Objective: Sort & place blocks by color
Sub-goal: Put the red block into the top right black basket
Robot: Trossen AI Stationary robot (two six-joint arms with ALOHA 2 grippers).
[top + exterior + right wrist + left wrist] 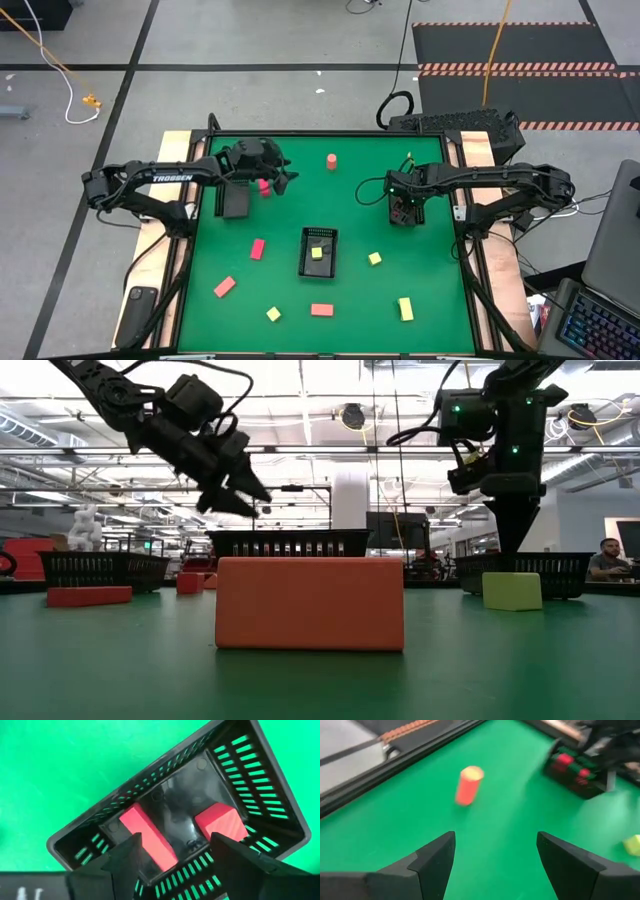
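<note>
Salmon-orange block (310,604) lies on green table (120,670), workshop behind.

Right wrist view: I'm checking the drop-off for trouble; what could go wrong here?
1. The right gripper hangs low over the black tray holding two red blocks; lifting off carelessly could snag its slotted wall.
2. The left gripper, jaws open, faces the upright red cylinder, which could topple if nudged.
</note>
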